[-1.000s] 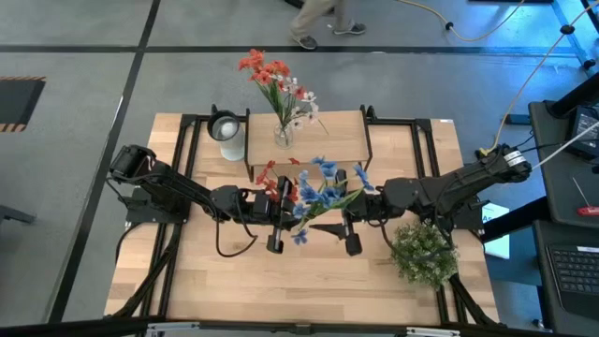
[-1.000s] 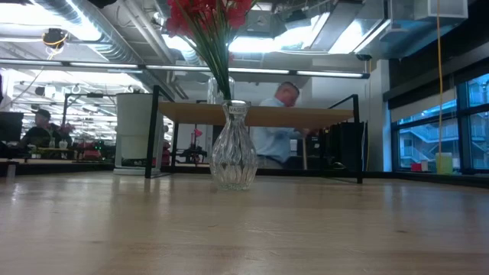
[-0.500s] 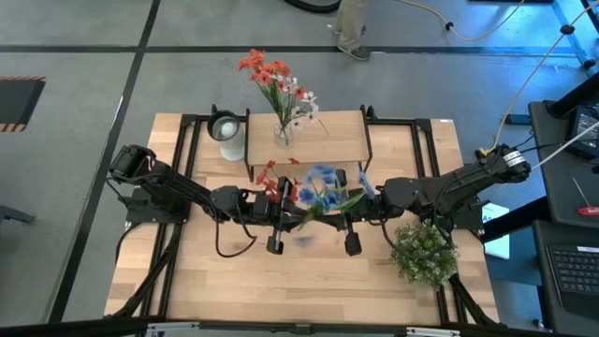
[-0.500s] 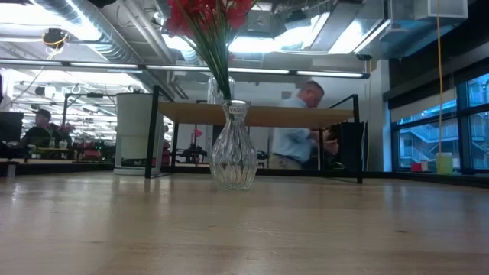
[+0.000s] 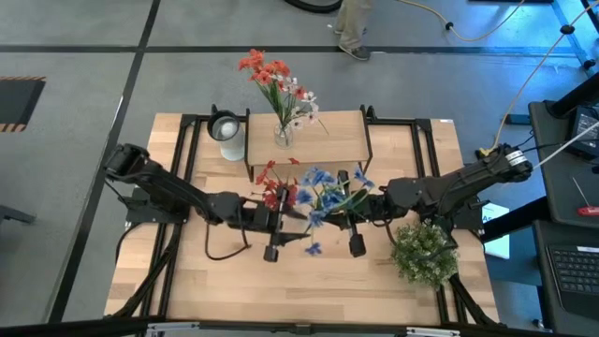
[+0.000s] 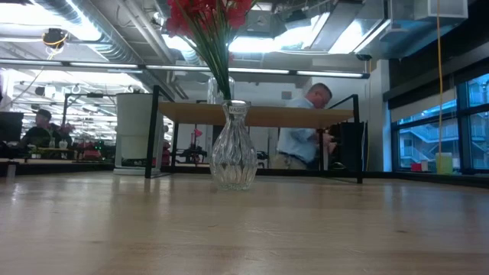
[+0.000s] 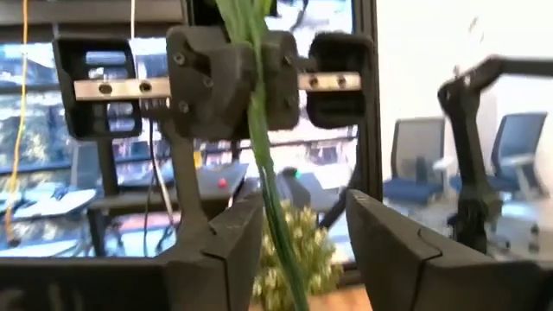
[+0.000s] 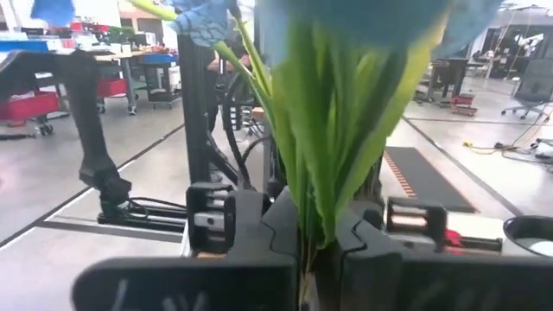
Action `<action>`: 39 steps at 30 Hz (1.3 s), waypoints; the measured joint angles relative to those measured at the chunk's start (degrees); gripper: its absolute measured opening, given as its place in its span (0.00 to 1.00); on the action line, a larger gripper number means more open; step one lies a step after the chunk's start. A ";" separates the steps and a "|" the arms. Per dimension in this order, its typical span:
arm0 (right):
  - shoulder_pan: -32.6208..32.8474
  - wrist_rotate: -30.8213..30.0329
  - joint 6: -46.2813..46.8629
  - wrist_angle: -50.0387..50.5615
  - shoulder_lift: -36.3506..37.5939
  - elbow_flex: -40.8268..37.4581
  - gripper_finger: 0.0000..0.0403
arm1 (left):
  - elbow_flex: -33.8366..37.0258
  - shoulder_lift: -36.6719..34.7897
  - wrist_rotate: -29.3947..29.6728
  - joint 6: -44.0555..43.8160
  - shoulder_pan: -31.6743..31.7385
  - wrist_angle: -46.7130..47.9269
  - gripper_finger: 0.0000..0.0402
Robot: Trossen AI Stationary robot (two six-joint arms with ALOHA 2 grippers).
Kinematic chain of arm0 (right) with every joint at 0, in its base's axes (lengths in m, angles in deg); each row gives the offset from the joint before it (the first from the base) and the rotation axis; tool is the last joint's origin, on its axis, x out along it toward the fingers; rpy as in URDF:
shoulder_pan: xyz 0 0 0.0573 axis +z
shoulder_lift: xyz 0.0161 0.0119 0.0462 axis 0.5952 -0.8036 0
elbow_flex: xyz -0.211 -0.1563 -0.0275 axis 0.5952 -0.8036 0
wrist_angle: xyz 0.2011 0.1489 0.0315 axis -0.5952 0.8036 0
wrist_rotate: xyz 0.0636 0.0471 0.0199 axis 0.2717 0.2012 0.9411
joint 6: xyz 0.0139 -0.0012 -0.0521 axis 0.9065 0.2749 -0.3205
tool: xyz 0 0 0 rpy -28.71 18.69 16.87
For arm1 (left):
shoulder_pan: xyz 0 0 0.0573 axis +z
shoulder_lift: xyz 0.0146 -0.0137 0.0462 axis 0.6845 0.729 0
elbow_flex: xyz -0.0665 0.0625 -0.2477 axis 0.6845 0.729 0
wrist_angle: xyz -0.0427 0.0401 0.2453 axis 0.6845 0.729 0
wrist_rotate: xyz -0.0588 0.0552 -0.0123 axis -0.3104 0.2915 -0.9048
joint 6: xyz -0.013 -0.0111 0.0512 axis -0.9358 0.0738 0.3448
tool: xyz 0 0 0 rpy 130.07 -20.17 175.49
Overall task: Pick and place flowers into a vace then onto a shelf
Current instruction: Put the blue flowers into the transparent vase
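Observation:
A blue flower [image 5: 323, 192] stands upright over the table's middle, its blossoms on top. My right gripper [image 5: 333, 217] is shut on its stem. My left gripper [image 5: 298, 219] faces it from the left, open, and the stem [image 7: 275, 216] passes between its fingers [image 7: 233, 242]. A red-orange flower [image 5: 276, 192] shows beside my left gripper. The glass vase [image 5: 283, 137] holds red-orange and white flowers [image 5: 276, 80] and stands on the shelf [image 5: 337, 140]. The low view shows the vase [image 6: 233, 149] but no gripper. My right gripper pinches the blue flower's green stem [image 8: 313, 229] between its two fingers, below the leaves. The fingers come level from the table's right and lie across the stem. Leaves and blossoms [image 8: 346, 26] rise above the fingers, clear of the table. My left gripper: whether a finger touches the stem, I cannot tell.
A white cup [image 5: 225, 126] stands left of the shelf. A bushy green-and-white plant [image 5: 423, 251] sits at the near right, close under my right arm. Black frame rails [image 5: 187, 168] run along the table's sides. A person [image 6: 302, 137] stands in the room beyond.
My right gripper has shut on the blue flower's stem, and my left gripper has opened and let go of it. The blue blossoms have swung and shifted a little toward the right. The person in the room has walked to the right.

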State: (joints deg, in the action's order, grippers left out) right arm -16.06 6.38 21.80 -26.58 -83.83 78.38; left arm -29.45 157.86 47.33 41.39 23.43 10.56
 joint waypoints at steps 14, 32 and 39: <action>-0.52 -12.30 -4.58 2.89 -4.09 -0.52 0.02 | -0.02 -19.53 26.59 -8.26 -17.07 43.25 0.33; -5.47 -13.80 -3.88 1.01 -15.78 -0.55 0.02 | -0.02 -22.15 35.43 -9.75 -23.00 48.43 0.21; -5.46 -13.72 -1.69 1.58 -18.35 -0.55 0.02 | -0.02 -22.13 35.44 -9.75 -23.00 48.48 0.19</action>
State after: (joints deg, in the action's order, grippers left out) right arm -21.52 -7.34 20.11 -25.00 -102.19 77.83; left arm -29.47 135.73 82.77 31.64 0.43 59.04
